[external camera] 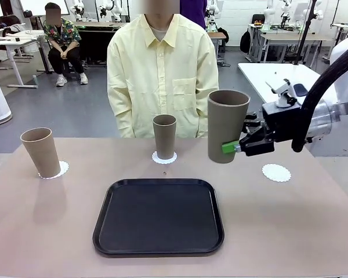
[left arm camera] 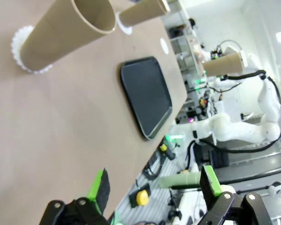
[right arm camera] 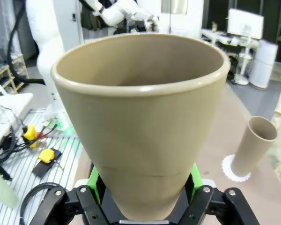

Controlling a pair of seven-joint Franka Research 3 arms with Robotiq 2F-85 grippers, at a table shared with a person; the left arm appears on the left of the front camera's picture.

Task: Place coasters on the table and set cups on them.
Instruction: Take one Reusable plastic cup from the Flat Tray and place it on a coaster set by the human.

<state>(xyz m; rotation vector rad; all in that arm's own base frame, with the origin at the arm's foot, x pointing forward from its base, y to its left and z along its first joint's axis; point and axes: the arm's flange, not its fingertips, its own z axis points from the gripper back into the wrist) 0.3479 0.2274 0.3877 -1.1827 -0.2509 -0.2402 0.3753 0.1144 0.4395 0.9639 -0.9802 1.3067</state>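
While the right gripper (external camera: 236,147) clamps a cup (external camera: 227,124) (base hidden), the left gripper (left arm camera: 154,187) gapes empty.

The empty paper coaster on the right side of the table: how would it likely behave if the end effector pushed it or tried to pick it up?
The empty coaster looks thin and lacy, so it is probably floppy and very light. Lying flat on the table with nothing on it, it would likely slide or crumple under a push. Its flat edge probably gives the pads little to grip.

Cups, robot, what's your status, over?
Right gripper shut on third cup, held above table. Left gripper open, empty. Two cups seated on coasters; right coaster bare, path clear.
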